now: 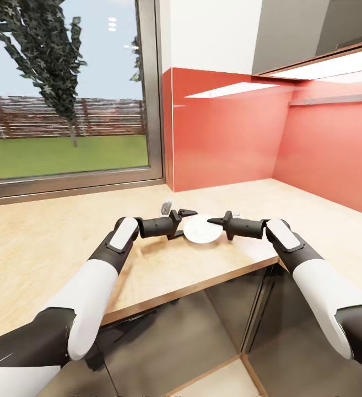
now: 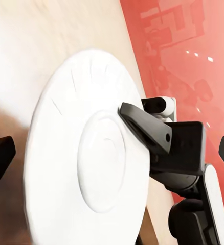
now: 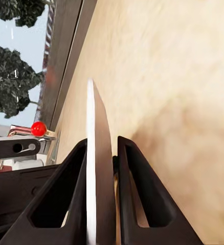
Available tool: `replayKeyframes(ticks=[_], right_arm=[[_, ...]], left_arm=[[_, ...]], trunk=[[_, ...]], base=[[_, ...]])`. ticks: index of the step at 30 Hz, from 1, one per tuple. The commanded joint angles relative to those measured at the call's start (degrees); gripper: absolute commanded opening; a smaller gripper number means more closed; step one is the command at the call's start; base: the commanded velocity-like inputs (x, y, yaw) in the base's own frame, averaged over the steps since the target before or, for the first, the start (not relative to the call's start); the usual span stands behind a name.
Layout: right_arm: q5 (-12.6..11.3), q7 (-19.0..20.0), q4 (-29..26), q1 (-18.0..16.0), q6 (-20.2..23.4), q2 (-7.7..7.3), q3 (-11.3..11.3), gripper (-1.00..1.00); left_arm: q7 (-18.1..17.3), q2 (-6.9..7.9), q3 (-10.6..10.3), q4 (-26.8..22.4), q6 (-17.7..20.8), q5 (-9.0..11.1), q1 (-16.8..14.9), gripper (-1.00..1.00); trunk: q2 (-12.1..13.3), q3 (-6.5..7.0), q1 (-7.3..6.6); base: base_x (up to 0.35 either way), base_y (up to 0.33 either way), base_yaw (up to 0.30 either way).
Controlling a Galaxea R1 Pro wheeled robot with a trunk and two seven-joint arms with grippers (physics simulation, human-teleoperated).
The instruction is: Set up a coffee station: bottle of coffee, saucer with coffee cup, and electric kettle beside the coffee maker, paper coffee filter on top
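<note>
Your right claw (image 1: 216, 221) is clamped on the rim of the saucer (image 1: 202, 229), its two fingers (image 3: 135, 194) pressing the thin white edge (seen edge-on from the right wrist). The saucer hangs just above the light wood surface (image 1: 48, 242), near the red backsplash (image 1: 225, 132). Your left claw (image 1: 187, 212) stands released just beside the saucer.
</note>
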Motion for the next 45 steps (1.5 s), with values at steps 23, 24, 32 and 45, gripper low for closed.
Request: replayKeyframes(ticks=[23,24,32,45], right_arm=[[2.4,0.2,0.0,0.0,0.0,-0.08,0.4,-1.0],[2.4,0.2,0.0,0.0,0.0,-0.08,0.4,-1.0],[2.4,0.2,0.0,0.0,0.0,-0.08,0.4,-1.0],[2.4,0.2,0.0,0.0,0.0,-0.12,0.4,-1.0]], left_arm=[[-0.4,-0.03,4.9,-3.3,0.2,-0.4,0.0,1.0],[-0.4,-0.03,5.9,-3.4,0.2,-0.4,0.0,1.0],[-0.4,-0.03,7.8,-6.9,0.2,-0.4,0.0,1.0],[-0.4,-0.03,7.8,-9.7,0.2,-0.4,0.0,1.0]], trunk=[[0.0,-0.08,-0.01],[0.0,-0.08,-0.01],[0.0,-0.08,-0.01],[0.0,-0.08,-0.01]], base=[[-0.097,0.0,0.0],[0.0,0.0,0.0],[-0.013,0.0,0.0],[-0.28,0.0,0.0]])
